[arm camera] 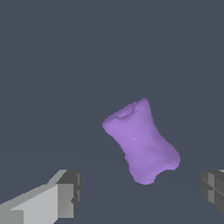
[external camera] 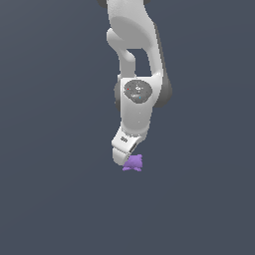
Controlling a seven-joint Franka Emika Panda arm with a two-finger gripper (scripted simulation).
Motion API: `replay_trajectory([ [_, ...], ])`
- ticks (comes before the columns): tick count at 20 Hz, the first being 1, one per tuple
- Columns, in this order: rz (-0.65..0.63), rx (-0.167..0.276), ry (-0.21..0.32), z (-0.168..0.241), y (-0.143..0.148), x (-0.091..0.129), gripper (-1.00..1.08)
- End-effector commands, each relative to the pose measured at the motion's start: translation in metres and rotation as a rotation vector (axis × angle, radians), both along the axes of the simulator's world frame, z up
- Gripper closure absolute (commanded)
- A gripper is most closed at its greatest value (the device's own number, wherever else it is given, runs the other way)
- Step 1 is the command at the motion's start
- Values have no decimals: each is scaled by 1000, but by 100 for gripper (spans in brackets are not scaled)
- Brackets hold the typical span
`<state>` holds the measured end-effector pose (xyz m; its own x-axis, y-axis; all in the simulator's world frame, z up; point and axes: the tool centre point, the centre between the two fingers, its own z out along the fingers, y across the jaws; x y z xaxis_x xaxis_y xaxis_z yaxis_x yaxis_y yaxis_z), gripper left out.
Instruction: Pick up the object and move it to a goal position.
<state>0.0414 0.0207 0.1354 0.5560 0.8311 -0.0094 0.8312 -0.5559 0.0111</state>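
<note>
Right now I have the white arm (external camera: 133,74) hanging down from the top of the exterior view, its wrist tilted so that the pincer (external camera: 122,155) points downward toward the flat grey-blue bench (external camera: 50,199). The object (external camera: 133,163), a small light-purple lumpy thing with little pointed nubs, sits on the bench right at the lower tip of the pincer, just toward the exterior view's right of it. From that camera I cannot tell whether the white housing touches it or only overlaps it in the picture.

On the wrist view I get a clearer read. The object (arm camera: 141,142) lies on the bench tilted at an angle, narrower through its middle and flaring at both ends, with a shallow hollow at one end. The two fingers of the pincer (arm camera: 140,194) stand wide apart: one pale grey finger (arm camera: 61,194) with a darker pad on one side, and the dark edge of the other finger (arm camera: 213,188) at the picture's border. The object is roughly between them but further out from the camera, and neither finger touches it. So the pincer is released, spread well wider than the object, and grasping nothing. The object is much narrower than the gap between the fingers.
</note>
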Motion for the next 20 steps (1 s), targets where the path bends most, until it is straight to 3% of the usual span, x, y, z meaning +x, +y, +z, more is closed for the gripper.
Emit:
replay_trajectory([
  [1,70,1,2,-3,0,3,-92],
  [12,360,7,7,-16,1,13,-92],
  [20,491,11,8,-21,1,18,-92],
])
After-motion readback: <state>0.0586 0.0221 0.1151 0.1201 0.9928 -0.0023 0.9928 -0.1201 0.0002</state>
